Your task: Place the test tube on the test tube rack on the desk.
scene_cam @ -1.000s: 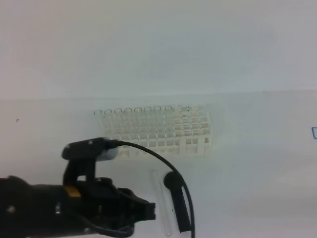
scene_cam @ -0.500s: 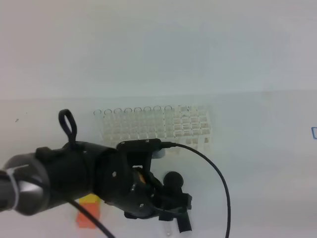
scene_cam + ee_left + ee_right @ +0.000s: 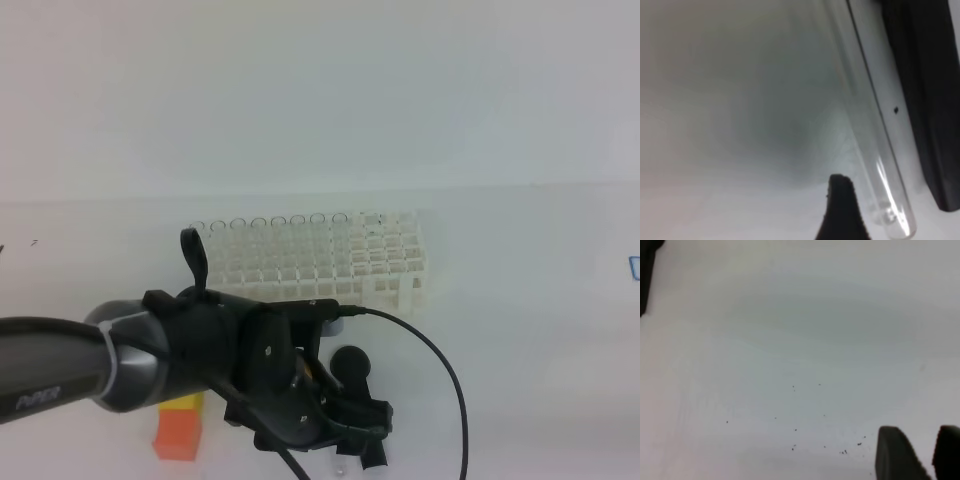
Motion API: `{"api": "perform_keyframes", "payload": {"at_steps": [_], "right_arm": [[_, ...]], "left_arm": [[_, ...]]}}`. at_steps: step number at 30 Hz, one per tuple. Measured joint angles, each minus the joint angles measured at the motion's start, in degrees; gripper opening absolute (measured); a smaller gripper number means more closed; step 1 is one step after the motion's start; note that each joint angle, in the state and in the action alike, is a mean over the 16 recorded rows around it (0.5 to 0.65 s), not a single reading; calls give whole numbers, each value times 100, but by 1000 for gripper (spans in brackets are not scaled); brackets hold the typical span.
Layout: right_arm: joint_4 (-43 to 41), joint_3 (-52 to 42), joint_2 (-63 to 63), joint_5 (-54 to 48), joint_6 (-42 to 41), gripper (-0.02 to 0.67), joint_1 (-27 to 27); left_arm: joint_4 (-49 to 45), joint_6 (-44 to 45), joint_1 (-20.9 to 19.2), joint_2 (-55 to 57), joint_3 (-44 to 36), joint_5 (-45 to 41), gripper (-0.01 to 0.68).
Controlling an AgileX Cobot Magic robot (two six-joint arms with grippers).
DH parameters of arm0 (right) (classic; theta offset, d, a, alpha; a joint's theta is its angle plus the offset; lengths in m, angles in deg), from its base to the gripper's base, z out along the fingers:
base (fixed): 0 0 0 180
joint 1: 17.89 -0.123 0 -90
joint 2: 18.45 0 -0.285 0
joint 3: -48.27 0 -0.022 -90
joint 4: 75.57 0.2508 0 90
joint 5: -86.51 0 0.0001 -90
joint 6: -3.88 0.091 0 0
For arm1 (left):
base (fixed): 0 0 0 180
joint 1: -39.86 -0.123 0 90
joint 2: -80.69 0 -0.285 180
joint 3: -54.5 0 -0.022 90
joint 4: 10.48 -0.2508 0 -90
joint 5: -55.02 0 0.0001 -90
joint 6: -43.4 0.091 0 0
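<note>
The left pincer (image 3: 350, 425) hangs low over the white bench (image 3: 520, 380) with jaws apart and nothing between them, right above the clear test tube (image 3: 875, 150) lying flat beside a black stick (image 3: 925, 100), the white test tube rack (image 3: 320, 255) standing farther back.

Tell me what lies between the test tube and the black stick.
Left wrist view: only a bare strip of desk separates the test tube from the black stick.
</note>
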Motion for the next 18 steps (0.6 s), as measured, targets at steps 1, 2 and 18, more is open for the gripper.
{"api": "perform_keyframes", "payload": {"at_steps": [1, 2, 18], "right_arm": [[9, 0, 0, 0, -1, 190, 0], [18, 0, 0, 0, -1, 190, 0], [123, 0, 0, 0, -16, 190, 0]], "left_arm": [[-36, 0, 0, 27, 5, -13, 468], [-76, -1, 0, 52, 9, -30, 468], [-814, -78, 2, 198, 28, -563, 468]]}}
